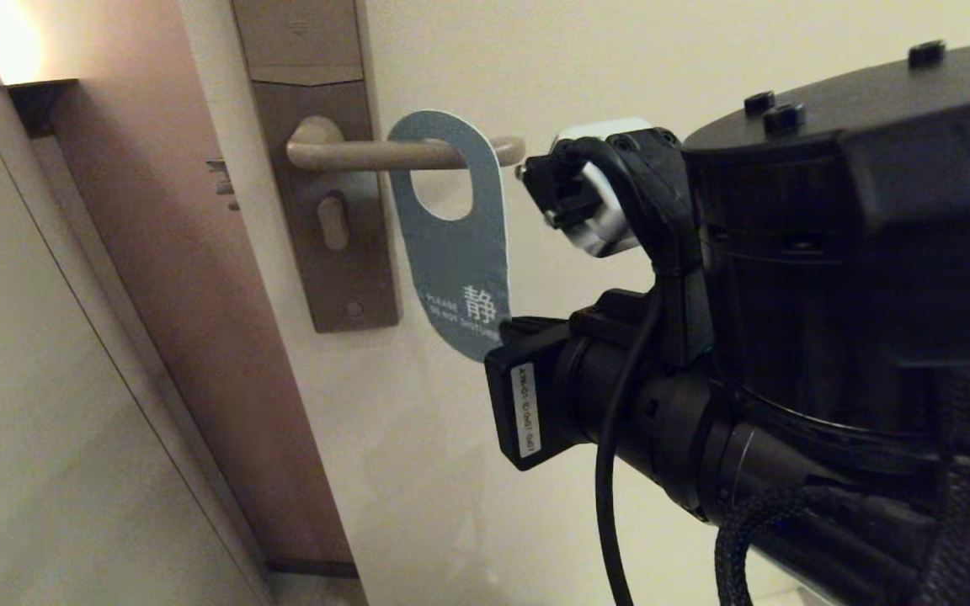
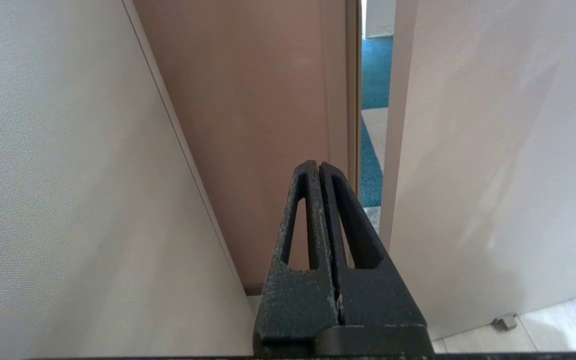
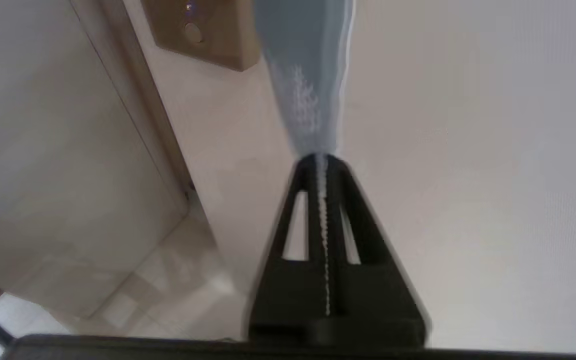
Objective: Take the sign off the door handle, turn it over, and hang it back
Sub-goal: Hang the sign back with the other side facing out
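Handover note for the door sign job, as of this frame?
Right gripper: shut on the lower end of the sign.
Left gripper: shut, empty, parked low near the door gap.
Sign: hangs on the door handle, blue "do not disturb" side facing out.
Done: grasp made.
Left: slide the sign off the handle tip, turn it over, hang it back.

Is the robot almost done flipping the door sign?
Not yet, it's just starting. Done: the right hand has pinched the bottom edge of the sign. In hand: the sign hangs on the door handle, blue side out. Left: slide it off, turn it over, hang it back. The left hand waits shut, away from the handle.
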Robot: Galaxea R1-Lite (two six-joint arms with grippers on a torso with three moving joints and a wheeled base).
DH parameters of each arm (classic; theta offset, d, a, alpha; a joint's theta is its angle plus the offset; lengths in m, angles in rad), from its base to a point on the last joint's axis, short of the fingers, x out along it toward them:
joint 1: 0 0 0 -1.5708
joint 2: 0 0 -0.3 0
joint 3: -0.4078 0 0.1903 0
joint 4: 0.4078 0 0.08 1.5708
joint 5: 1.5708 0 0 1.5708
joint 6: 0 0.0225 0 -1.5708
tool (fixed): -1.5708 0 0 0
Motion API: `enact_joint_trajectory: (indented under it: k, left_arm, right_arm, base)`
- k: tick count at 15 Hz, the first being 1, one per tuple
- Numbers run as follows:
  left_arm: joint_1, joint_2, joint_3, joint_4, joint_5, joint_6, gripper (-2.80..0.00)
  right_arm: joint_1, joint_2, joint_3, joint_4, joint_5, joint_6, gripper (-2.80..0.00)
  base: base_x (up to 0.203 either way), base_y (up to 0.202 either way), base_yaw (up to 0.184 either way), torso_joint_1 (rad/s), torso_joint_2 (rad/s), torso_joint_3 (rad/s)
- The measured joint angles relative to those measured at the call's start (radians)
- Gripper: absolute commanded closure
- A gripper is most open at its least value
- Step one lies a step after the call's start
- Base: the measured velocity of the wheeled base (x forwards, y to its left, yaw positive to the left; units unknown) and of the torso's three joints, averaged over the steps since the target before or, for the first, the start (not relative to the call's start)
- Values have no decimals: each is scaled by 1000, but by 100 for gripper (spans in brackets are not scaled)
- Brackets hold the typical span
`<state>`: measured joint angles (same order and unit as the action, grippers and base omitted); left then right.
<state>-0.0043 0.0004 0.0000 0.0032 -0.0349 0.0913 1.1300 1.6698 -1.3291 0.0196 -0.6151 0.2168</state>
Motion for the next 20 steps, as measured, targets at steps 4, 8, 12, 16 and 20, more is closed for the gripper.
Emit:
enact_joint_trajectory:
  k: [4, 8, 12, 16, 20]
  left_arm:
    - [-1, 0, 0, 0, 0, 0, 0]
    - [0, 0, 0, 0, 0, 0, 0]
    - [0, 0, 0, 0, 0, 0, 0]
    - [0, 0, 0, 0, 0, 1, 0]
    - [-1, 0, 0, 0, 0, 1, 0]
  right_arm:
    - [1, 1, 1, 0, 0, -1, 0]
    - [0, 0, 2, 1, 0, -4, 0]
    - [-12, -5, 25, 5, 0, -10, 0]
    - [-32, -8, 34, 1, 0, -16, 0]
    - [-35, 36, -23, -65, -1, -16, 0]
  base:
    - [0, 0, 0, 0, 0, 0]
    - [0, 0, 0, 0, 0, 0]
    - [0, 0, 0, 0, 0, 0]
    - [0, 0, 0, 0, 0, 0]
    - [0, 0, 0, 0, 0, 0]
